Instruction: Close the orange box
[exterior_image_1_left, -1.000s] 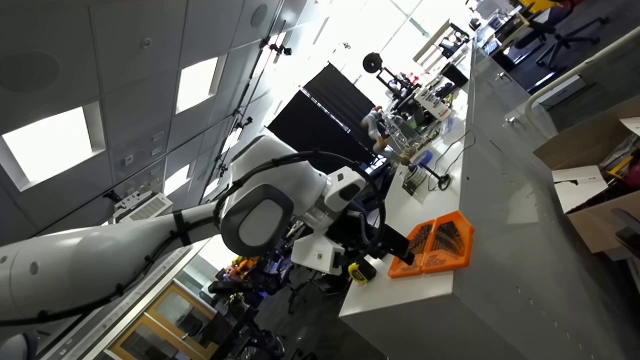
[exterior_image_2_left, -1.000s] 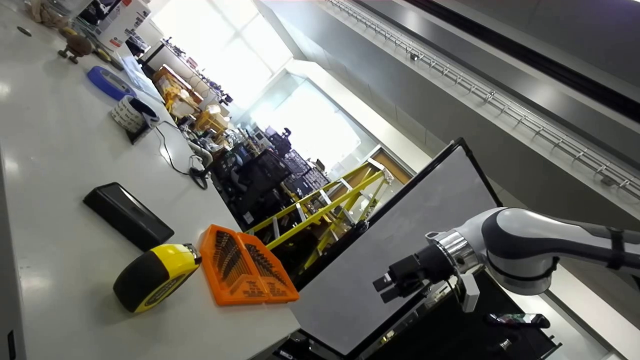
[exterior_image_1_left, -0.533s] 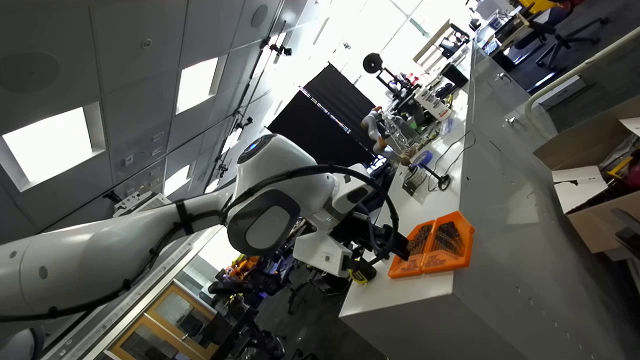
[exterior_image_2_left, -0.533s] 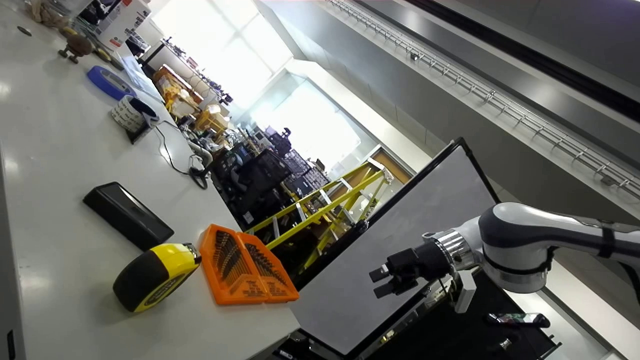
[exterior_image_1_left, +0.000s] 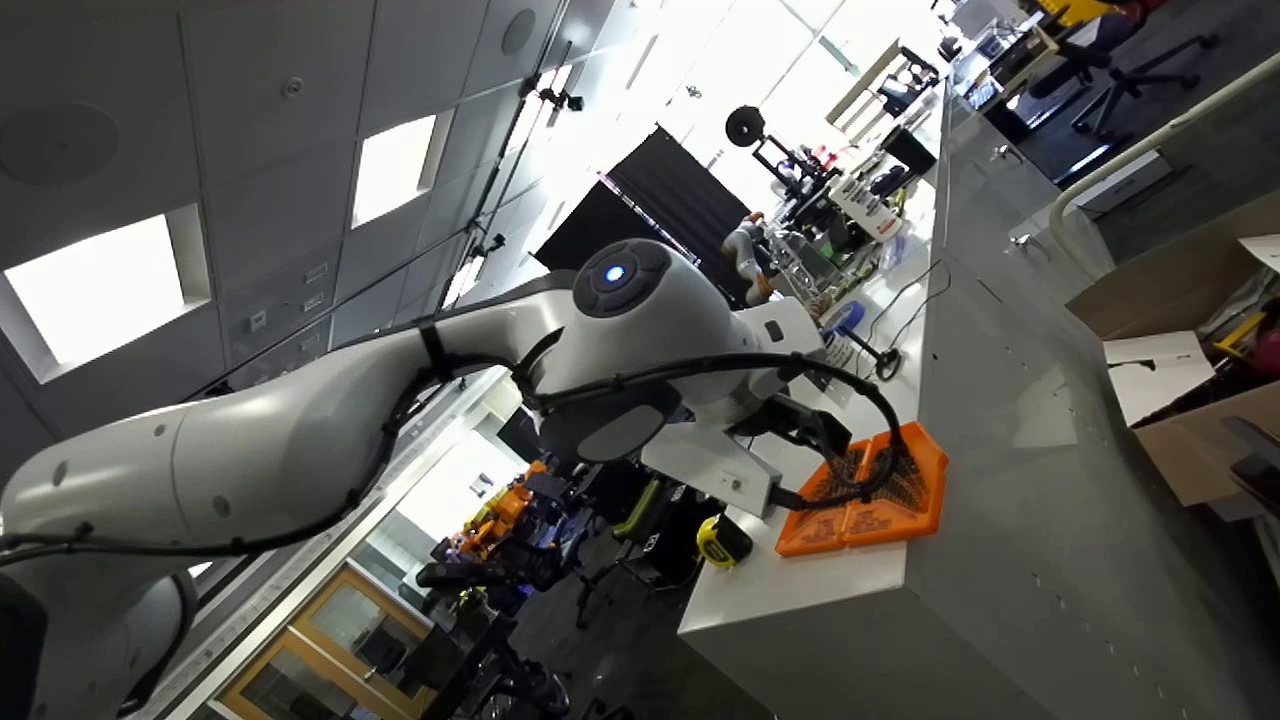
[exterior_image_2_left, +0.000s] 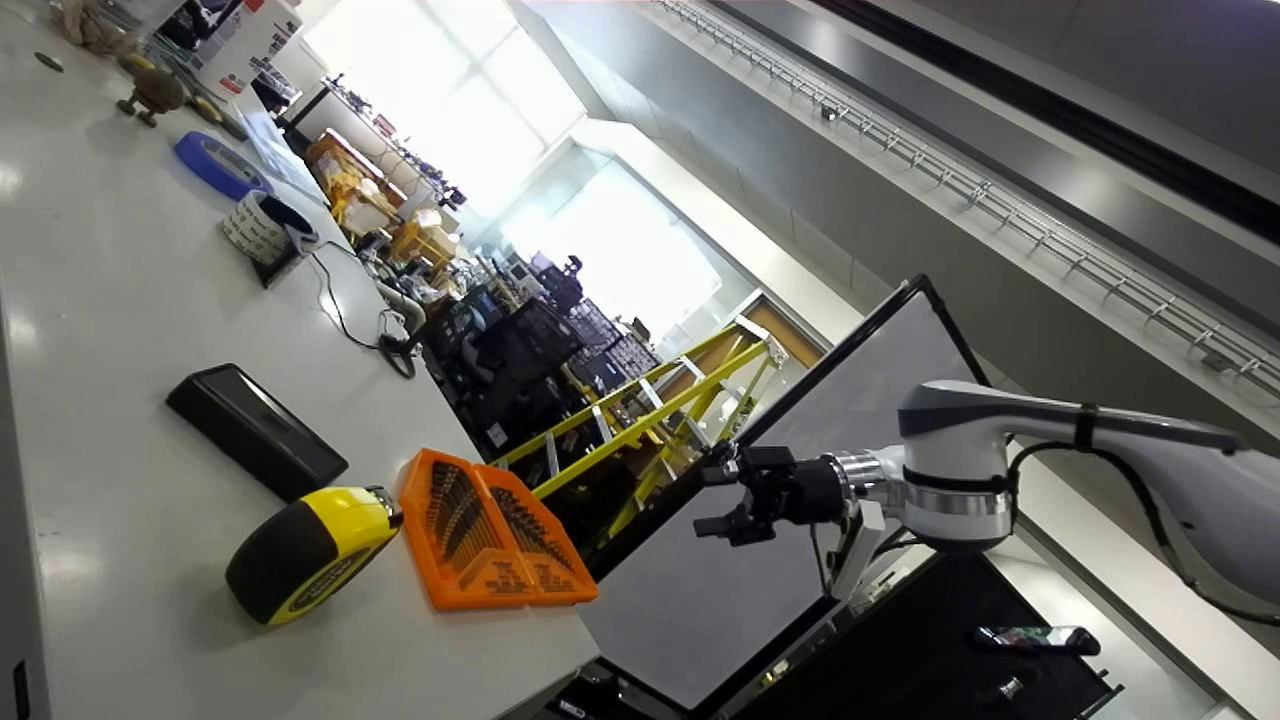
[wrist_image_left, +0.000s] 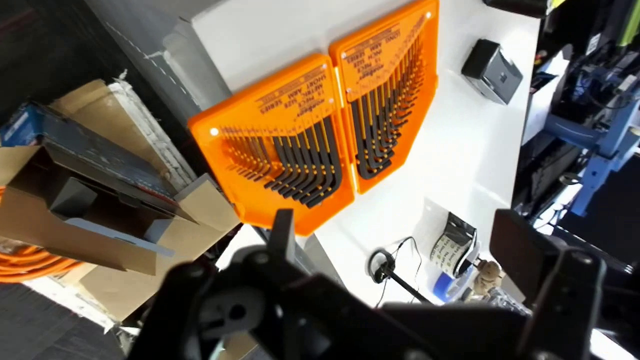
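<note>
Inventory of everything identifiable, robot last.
Long smooth table: 1, white, every view
Open hinged plastic box: 1, orange, near table end
L-shaped metal hex keys: many, black, inside box
Boxy tape measure: 1, yellow and black, beside box
Oblong block: 1, black, beside tape measure
Printed tape roll: 1, white, farther along
Ring-shaped roll: 1, blue, past printed tape roll
Cardboard box: 1+, brown, beside table
Folding stepladder: 1, yellow, background
Framed whiteboard: 1, white, background
Jointed arm: 1, white, both exterior views
Two-finger gripper: 1, black, open, apart from orange box
</note>
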